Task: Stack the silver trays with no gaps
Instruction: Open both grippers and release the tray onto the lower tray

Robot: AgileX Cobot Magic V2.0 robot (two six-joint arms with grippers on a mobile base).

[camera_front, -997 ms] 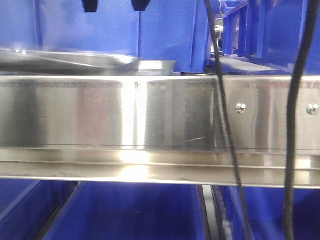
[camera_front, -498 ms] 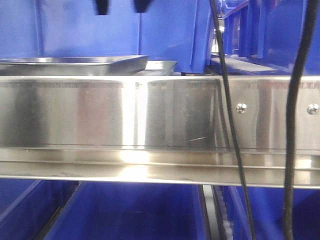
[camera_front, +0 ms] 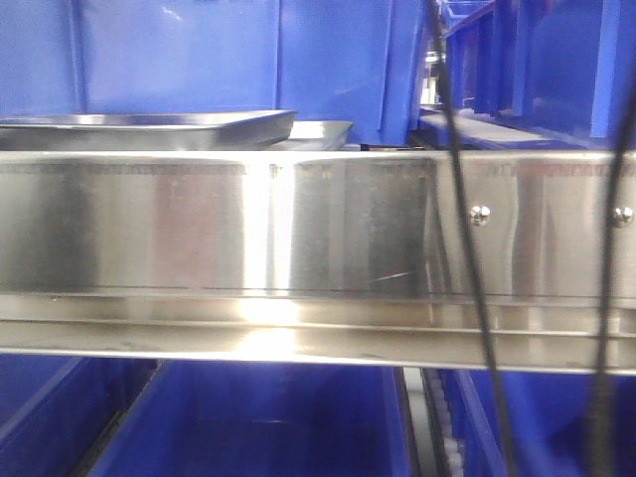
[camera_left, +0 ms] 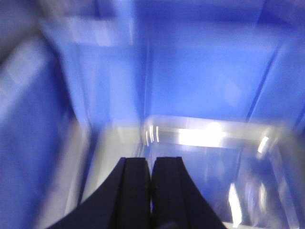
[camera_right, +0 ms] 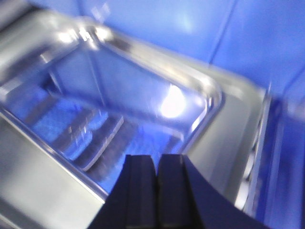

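In the front view a silver tray [camera_front: 149,127] lies flat on the shelf at the upper left. A second silver rim [camera_front: 323,128] shows just right of it and slightly lower; I cannot tell if it is nested under the first. Neither gripper shows in the front view. In the blurred left wrist view my left gripper [camera_left: 151,160] is shut and empty above a shiny tray [camera_left: 214,143]. In the right wrist view my right gripper [camera_right: 157,156] is shut and empty above a tray [camera_right: 143,90], whose rounded corner [camera_right: 212,98] lies ahead.
A broad reflective steel shelf rail [camera_front: 298,229] with screws [camera_front: 479,213] fills the middle of the front view. Deep blue bins [camera_front: 328,60] stand behind the trays and below the rail. Black cables [camera_front: 462,248] hang at the right.
The tray, tilted two seconds ago, now lies flat. The two black fingertips at the top of the front view have risen out of sight. The cables have swung slightly.
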